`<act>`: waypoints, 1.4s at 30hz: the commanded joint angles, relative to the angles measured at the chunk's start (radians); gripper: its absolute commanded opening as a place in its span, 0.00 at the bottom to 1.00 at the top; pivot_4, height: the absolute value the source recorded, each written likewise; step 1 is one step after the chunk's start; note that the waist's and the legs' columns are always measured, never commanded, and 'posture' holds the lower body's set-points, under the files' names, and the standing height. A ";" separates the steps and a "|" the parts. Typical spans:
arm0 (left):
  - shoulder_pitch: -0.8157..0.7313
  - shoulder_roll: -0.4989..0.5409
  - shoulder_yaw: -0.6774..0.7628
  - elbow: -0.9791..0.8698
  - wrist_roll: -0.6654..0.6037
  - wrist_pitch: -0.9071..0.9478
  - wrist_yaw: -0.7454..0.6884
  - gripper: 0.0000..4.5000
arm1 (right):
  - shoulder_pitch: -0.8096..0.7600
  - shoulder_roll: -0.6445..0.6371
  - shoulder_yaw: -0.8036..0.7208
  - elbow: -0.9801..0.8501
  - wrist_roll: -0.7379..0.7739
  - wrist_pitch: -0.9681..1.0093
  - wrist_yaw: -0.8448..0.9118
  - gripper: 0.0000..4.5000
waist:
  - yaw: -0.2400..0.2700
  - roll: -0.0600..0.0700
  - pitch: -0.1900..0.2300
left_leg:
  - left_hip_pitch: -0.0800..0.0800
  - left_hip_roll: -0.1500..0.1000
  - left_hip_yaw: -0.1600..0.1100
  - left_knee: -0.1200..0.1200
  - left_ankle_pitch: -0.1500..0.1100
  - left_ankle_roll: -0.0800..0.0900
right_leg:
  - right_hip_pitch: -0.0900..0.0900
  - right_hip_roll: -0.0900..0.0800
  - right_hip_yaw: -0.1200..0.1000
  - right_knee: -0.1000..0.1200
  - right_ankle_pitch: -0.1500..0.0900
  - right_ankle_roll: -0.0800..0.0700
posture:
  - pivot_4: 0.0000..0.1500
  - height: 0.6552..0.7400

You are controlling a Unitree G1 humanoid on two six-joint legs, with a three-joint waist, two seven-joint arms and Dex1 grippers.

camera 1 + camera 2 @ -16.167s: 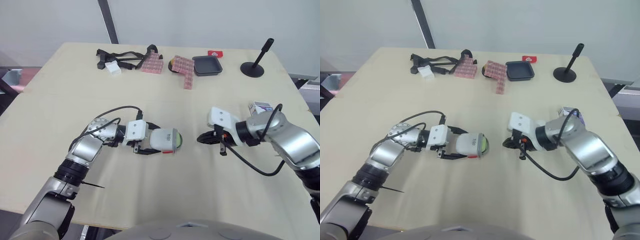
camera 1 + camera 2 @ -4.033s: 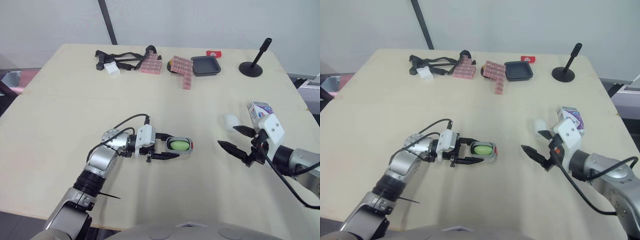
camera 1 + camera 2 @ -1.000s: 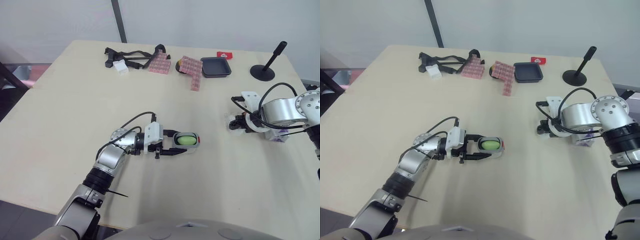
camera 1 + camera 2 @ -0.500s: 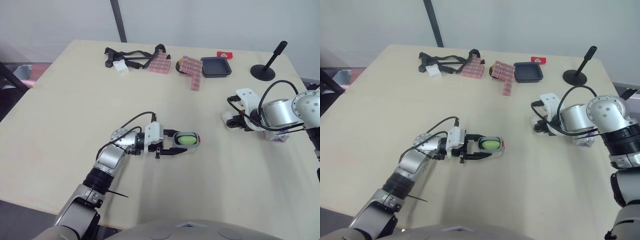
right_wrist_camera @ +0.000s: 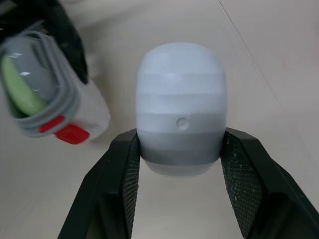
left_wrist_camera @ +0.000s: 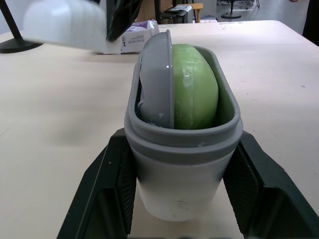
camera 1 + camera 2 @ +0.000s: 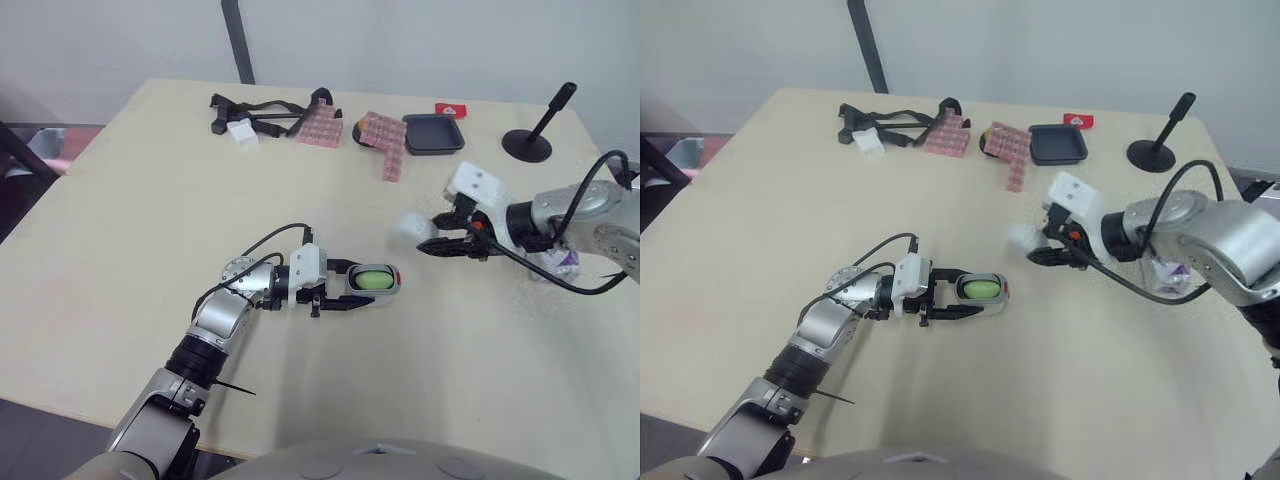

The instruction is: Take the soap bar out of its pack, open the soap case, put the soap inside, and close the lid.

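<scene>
Soap: the green bar (image 6: 194, 94) already sits inside the open case (image 6: 182, 164)
Case: the left claw (image 7: 355, 287) pinches it by both sides, low at the table (image 7: 150, 220), likely to steady it for closing
Lid: white (image 5: 181, 99), pinched between the 2 fingers of the right claw (image 5: 180, 144), held off the table near the case mouth, not touching
Pack: (image 6: 133, 39) lies aside by the right arm
Remaining: probably only seating the lid squarely on the rim
</scene>
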 commanded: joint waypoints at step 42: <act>-0.033 -0.025 0.004 0.022 0.010 -0.004 0.025 0.42 | -0.395 0.231 0.368 -0.209 -0.382 0.283 0.334 0.42 | -0.015 0.000 -0.001 | 0.002 0.006 0.002 0.008 0.000 0.002 | -0.002 0.001 0.004 0.012 0.000 -0.001 | 1.00 0.97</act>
